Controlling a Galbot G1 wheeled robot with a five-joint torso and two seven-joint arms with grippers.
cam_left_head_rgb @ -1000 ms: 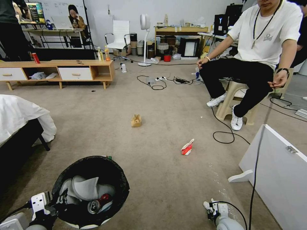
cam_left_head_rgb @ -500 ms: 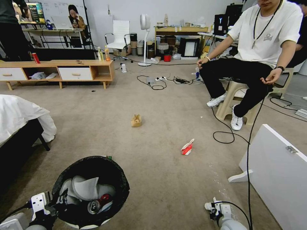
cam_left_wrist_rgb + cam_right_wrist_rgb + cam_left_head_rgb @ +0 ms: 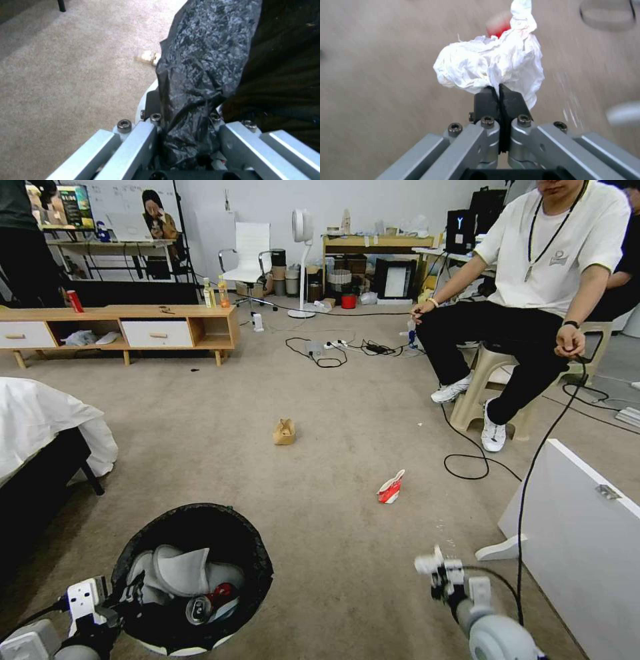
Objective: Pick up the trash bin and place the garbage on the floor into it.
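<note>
Left hand: low at the near left, its fingers pressed onto the near rim of the trash bin, pinching a fold of the black liner bag between them.
Left arm: reached forward and slightly right from the near-left corner to the bin's rim.
Trash bin: round, black-lined, at the near left, held off the floor by the left hand, just right of the bed; mouth facing up.
Bin contents: a crushed can with red and silver showing, lying beside pale crumpled material.
Right hand: at the near right, above the floor, its dark fingers pressed together on a white crumpled tissue.
Right arm: entered from the near-right corner, the wrist angled forward and to the left, the hand well apart from the bin.
Tissue: bunched in a ball beyond the fingertips, clear of the carpet.
Red-white carton: crushed, on the floor past the right hand, toward the middle of the room.
Tan paper bag: upright on the floor farther off, left of the carton.
Floor: beige-grey carpet; black cables lay across it at the far right.
Bed: white cover, at the left edge.
White board: at the near right, beside the right arm.
</note>
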